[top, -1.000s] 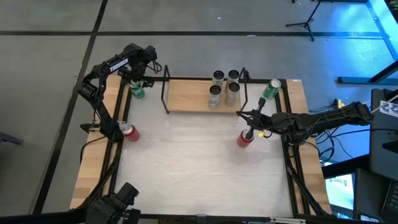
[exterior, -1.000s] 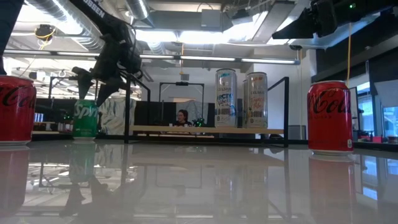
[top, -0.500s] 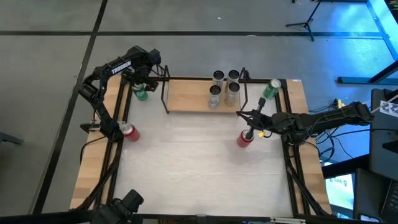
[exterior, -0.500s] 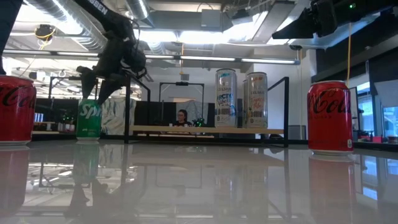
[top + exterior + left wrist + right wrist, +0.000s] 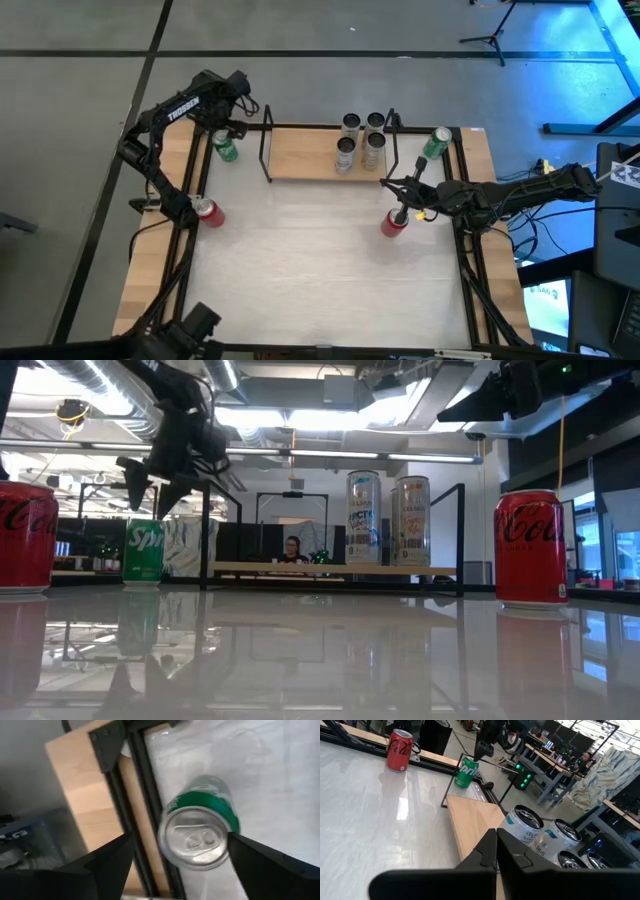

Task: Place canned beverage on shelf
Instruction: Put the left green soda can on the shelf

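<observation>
A green can (image 5: 226,148) stands upright on its base at the table's far left corner, just left of the shelf (image 5: 310,160), a light-wood board with black wire frames at both ends. My left gripper (image 5: 152,495) hangs open above the green can (image 5: 196,837), pointing down, its fingers wider apart than the can's top and clear of it. Several silver cans (image 5: 360,142) stand on the shelf's right half. My right gripper (image 5: 385,182) is shut and held level over the table near the shelf's right end, above a red can (image 5: 392,222).
A second red can (image 5: 207,211) stands at the table's left edge. Another green can (image 5: 437,142) is at the far right, outside the shelf's right frame. The shelf's left half (image 5: 470,817) is bare wood. Black rails run along the table's sides.
My left gripper has risen from around the green can's upper part to clear above its top, staying open. The can stays standing on the table.
</observation>
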